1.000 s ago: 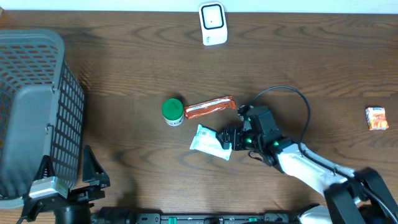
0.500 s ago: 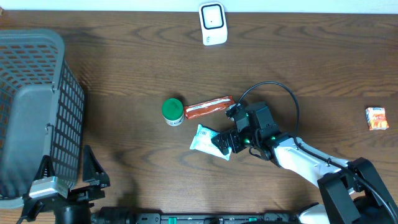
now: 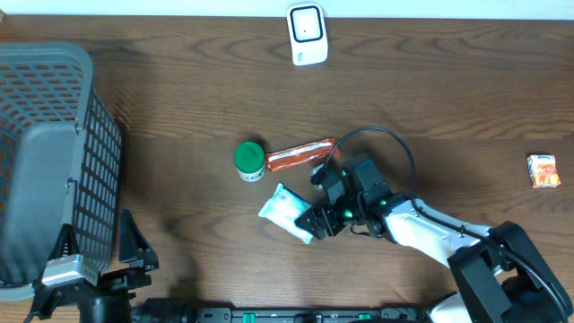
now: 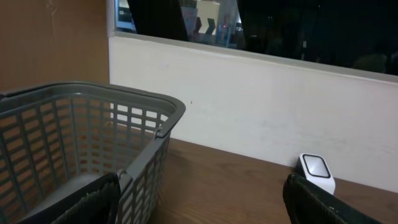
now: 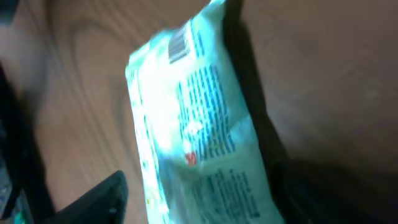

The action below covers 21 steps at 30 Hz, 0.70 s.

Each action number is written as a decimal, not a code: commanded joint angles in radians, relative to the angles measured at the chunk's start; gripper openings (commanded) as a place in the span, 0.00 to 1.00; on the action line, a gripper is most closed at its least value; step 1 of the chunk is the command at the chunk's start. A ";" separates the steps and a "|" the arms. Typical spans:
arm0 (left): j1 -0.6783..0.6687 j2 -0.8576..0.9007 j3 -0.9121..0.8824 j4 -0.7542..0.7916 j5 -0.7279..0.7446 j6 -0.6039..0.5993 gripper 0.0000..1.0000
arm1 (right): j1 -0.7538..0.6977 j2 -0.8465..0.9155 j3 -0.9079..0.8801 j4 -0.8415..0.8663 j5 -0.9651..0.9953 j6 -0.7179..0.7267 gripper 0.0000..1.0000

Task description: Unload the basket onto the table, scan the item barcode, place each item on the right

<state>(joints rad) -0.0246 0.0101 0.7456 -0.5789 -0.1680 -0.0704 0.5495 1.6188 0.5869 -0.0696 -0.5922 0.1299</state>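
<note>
The desk [image 3: 179,108] is seen in dark brown with wavy wood grain. At the left, a grey basket [image 3: 54,161] is patterned with an open lattice. At top centre, a white scanner [image 3: 307,34] is marked by a dark window. Near the middle, a jar [image 3: 248,160] is capped in green and a bar wrapper [image 3: 300,154] is coloured orange-red. The packet [image 3: 285,209] is printed white with teal-blue text and a black barcode. The right end effector [image 3: 312,217] is finished in black. At the right edge, a small box [image 3: 543,170] is coloured orange.

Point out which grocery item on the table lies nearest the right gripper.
The white and teal plastic pouch, right at the right gripper; the orange wrapper and green-lidded jar lie farther off.
</note>
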 commanded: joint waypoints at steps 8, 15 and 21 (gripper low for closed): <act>-0.005 -0.007 -0.005 0.004 -0.009 0.017 0.84 | 0.023 0.099 -0.092 -0.048 0.140 0.091 0.01; -0.005 -0.007 -0.005 0.003 -0.009 0.017 0.84 | -0.038 -0.010 -0.077 0.011 -0.007 0.070 0.01; -0.005 -0.007 -0.005 0.003 -0.009 0.017 0.84 | -0.129 -0.284 -0.077 0.012 -0.300 -0.005 0.01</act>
<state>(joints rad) -0.0246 0.0101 0.7456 -0.5789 -0.1680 -0.0704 0.4435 1.4349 0.5053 -0.0639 -0.7258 0.1734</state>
